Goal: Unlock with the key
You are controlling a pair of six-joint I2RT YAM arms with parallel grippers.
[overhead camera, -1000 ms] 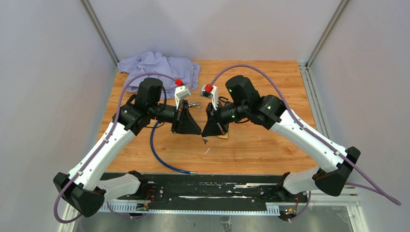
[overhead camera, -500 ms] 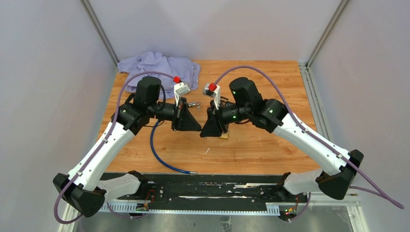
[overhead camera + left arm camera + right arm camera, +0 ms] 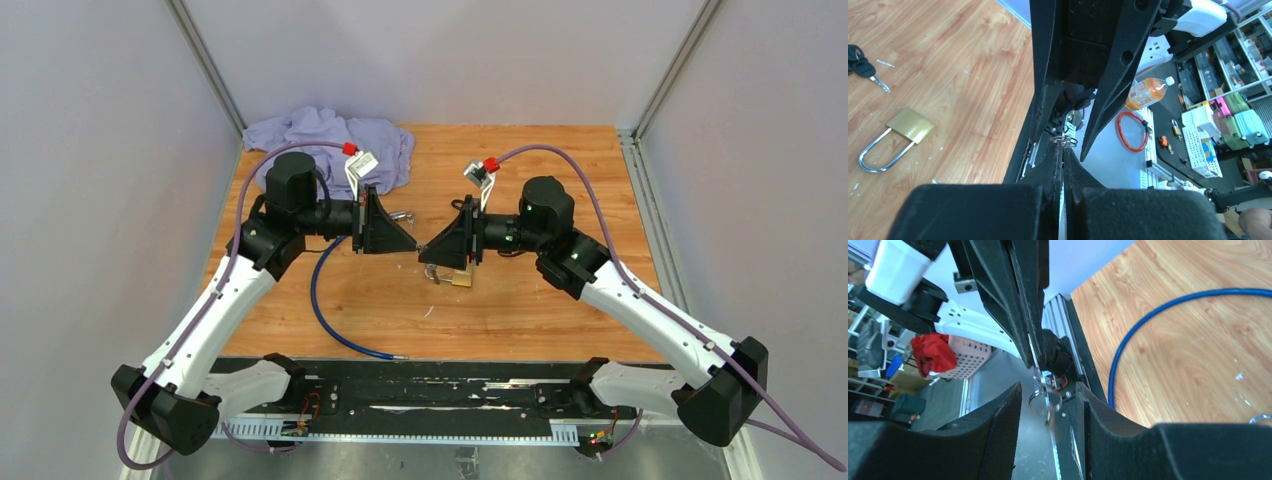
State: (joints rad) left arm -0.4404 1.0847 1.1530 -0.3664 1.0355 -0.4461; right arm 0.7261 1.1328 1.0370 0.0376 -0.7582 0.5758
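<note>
A brass padlock (image 3: pixel 461 279) with a steel shackle lies flat on the wooden table; the left wrist view shows the padlock (image 3: pixel 910 125) to the lower left. My left gripper (image 3: pixel 413 245) points right and is shut on a small silver key (image 3: pixel 1063 141), whose ring sticks out past the fingertips of the left gripper (image 3: pixel 1063 148). My right gripper (image 3: pixel 428 256) faces it tip to tip, high above the table. The right gripper (image 3: pixel 1049 389) is open, and the key (image 3: pixel 1046 401) and its ring hang between its fingers without touching them.
A bunch of black-headed keys (image 3: pixel 400 214) lies behind the grippers, seen as keys (image 3: pixel 861 64) in the left wrist view. A blue cable (image 3: pixel 328 312) loops over the near left of the table. A crumpled purple cloth (image 3: pixel 330 135) sits at the back left.
My right gripper has opened and let go of the key, while the left gripper closed on it. Both wrists swung up to level, and the right arm drew back to the right.
</note>
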